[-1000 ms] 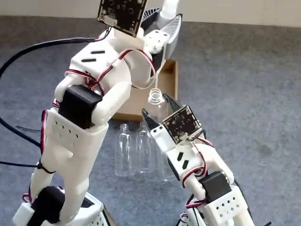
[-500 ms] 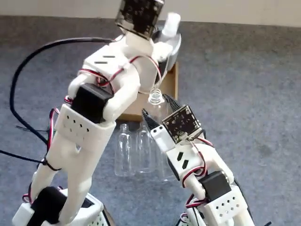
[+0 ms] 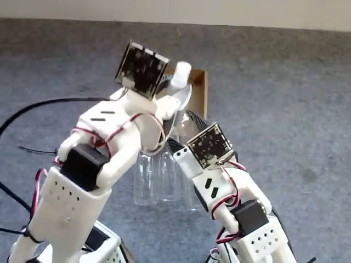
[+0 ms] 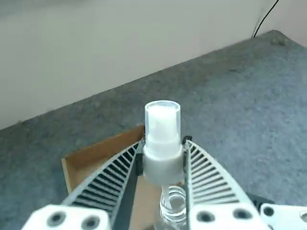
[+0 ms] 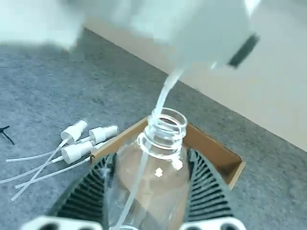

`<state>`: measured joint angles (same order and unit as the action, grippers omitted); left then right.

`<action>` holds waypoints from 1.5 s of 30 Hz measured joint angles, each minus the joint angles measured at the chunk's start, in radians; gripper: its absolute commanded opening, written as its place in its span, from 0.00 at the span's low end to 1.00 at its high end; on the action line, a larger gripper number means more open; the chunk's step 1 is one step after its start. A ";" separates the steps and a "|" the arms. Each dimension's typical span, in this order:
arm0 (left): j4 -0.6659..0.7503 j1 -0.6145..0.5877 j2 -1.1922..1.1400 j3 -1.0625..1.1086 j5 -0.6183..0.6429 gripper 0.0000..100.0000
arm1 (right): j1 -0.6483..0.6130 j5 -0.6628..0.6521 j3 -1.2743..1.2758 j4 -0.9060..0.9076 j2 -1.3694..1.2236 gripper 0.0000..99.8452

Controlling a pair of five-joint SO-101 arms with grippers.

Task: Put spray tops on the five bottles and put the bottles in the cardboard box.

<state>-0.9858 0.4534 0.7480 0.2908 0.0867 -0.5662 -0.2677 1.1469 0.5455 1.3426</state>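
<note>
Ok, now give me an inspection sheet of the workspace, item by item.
Surface: grey carpet.
Job's things: spray top in the left gripper, its tube inside the neck of the bottle held by the right gripper, top not yet seated; spare bottles lie between the arms; spare spray tops lie on the carpet; cardboard box sits beyond.
Clutter: nothing seen.
Grippers: left shut on the spray top; right shut on the bottle.
Cables: black cable loops over the carpet beside the left arm; red wires run along both arms.
Surroundings: pale wall beyond the carpet.

Lying bottles [image 3: 143,178] crowd between the arms; carpet [image 3: 290,93] beside the cardboard box [image 3: 199,87] seems open.
</note>
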 measured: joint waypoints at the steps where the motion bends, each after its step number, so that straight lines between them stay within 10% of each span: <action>1: 0.000 0.000 0.011 0.029 0.000 0.03 | 0.000 0.000 0.000 0.000 0.000 0.00; 31: -0.124 0.000 0.032 -0.103 -0.003 0.24 | 0.000 0.000 0.055 0.000 0.002 0.00; 45: -0.083 -0.110 0.032 -0.071 -0.032 0.10 | 0.000 0.000 0.055 0.000 0.002 0.00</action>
<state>-1.0687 0.3429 0.7802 0.2202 0.0545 -0.5662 -0.2677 1.2022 0.5455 1.3441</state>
